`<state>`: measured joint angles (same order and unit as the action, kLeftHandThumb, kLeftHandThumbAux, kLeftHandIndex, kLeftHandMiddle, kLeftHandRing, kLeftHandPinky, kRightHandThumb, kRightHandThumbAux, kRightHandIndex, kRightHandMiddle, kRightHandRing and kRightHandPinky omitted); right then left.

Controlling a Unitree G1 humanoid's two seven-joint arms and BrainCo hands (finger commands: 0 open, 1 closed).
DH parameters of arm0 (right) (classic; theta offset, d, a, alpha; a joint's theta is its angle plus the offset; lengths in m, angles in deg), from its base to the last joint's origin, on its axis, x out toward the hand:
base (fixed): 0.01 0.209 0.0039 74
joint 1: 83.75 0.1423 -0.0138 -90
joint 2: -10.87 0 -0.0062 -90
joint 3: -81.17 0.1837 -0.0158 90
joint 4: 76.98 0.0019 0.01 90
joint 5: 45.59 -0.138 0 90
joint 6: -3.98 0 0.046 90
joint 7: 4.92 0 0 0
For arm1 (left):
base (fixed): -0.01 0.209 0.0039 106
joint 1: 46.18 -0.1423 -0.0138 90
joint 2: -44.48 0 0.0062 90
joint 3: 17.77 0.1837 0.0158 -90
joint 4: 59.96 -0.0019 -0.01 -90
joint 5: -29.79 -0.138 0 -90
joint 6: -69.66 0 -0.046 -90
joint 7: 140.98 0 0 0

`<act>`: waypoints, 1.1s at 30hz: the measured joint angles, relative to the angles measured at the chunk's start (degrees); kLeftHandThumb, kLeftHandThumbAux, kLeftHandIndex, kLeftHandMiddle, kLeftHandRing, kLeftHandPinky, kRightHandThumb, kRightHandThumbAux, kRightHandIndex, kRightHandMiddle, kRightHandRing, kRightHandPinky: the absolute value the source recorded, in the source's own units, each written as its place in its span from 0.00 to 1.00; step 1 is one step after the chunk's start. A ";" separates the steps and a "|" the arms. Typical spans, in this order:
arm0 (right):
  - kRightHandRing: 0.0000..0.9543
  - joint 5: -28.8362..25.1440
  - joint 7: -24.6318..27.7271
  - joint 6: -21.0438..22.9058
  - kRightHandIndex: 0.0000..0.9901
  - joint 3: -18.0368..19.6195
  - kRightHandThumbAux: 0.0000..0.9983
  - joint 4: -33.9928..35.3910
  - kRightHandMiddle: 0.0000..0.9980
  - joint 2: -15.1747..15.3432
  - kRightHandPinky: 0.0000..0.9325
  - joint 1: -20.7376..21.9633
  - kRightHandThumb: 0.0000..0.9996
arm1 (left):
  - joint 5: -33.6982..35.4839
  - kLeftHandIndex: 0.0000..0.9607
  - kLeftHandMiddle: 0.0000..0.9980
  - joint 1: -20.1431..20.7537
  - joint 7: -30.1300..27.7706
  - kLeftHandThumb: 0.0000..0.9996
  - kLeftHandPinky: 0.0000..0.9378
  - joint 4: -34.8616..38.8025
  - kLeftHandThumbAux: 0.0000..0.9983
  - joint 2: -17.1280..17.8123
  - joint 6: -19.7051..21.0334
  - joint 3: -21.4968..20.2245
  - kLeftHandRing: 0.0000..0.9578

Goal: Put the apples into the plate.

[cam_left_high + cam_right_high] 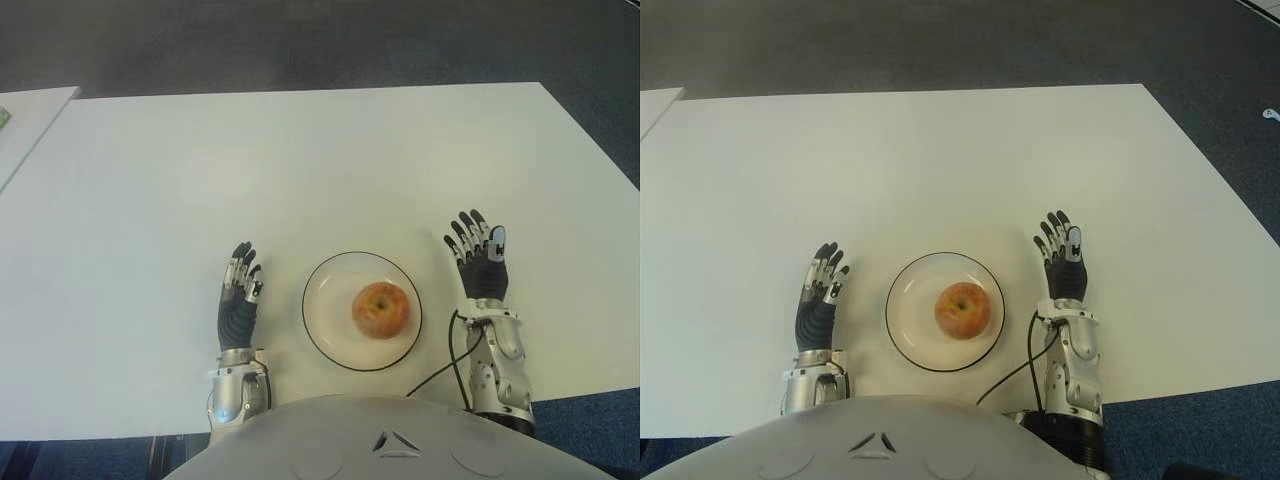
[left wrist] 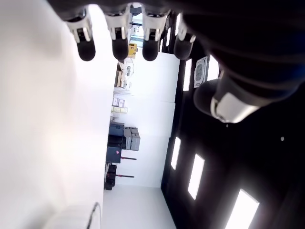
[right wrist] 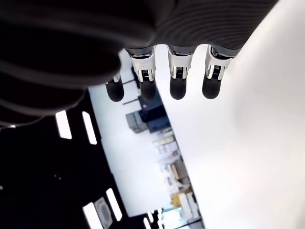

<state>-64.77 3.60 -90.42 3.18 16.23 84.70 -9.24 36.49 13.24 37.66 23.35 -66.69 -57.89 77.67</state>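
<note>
The round red-yellow apple (image 1: 381, 309) sits in the white black-rimmed plate (image 1: 325, 312), midway between the empty, open-fingered left hand (image 1: 239, 296) and right hand (image 1: 480, 259).

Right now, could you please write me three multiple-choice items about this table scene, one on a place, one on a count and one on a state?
1. Where is the round red-yellow apple?
A. On the round white black-rimmed plate
B. On the bare white table
C. In the left hand

2. How many apples are in view?
A. Three
B. One
C. Two

3. What state are the robot's hands in?
A. Both hold an apple
B. Only the right hand grasps the plate
C. Both are open and hold nothing

Answers:
1 A: the apple sits inside the plate's rim, between the two hands.
2 B: only one apple shows in either eye view.
3 C: the left hand, left of the plate, and the right hand, right of it, have straight fingers with nothing between them.
</note>
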 measured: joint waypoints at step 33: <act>0.00 11.67 -0.78 -14.81 0.00 -5.22 0.38 -3.62 0.00 -0.76 0.00 -9.09 0.06 | -3.96 0.00 0.00 -6.62 -3.52 0.00 0.00 6.55 0.48 3.03 3.67 0.22 0.00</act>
<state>-53.10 2.82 -105.23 -2.04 12.61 83.94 -18.33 32.53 6.62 34.14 29.90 -63.66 -54.23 77.90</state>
